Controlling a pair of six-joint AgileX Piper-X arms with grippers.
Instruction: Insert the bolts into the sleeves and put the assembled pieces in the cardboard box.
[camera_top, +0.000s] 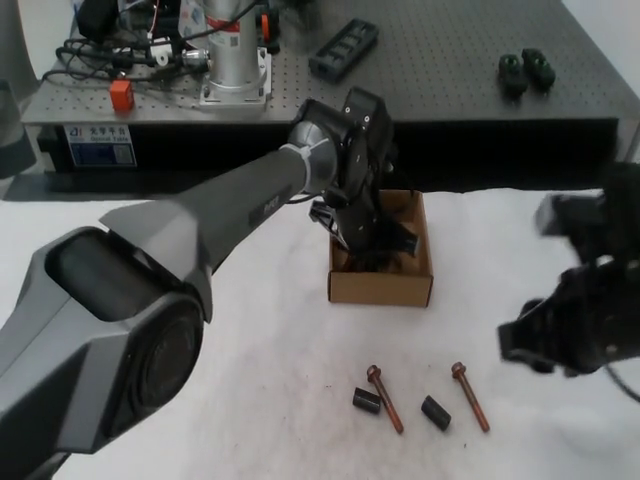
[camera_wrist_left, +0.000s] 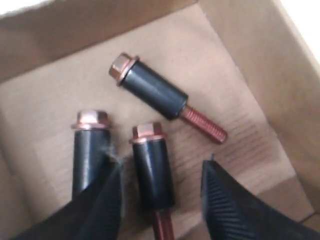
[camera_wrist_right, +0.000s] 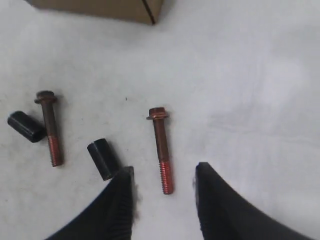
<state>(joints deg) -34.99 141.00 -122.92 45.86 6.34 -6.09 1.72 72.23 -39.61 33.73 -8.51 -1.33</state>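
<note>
My left gripper is down inside the cardboard box, open. Three bolts in black sleeves lie on the box floor: one between my open fingers, one beside a finger, and one farther off at an angle. My right gripper hovers open over the white cloth, with a bare copper bolt lying just ahead of the gap between its fingers. A loose black sleeve lies beside that bolt. A second bolt and sleeve lie farther over.
In the high view the loose bolts and sleeves lie in front of the box. The right arm stands to their right. A perforated bench with cables and fixtures runs behind the cloth.
</note>
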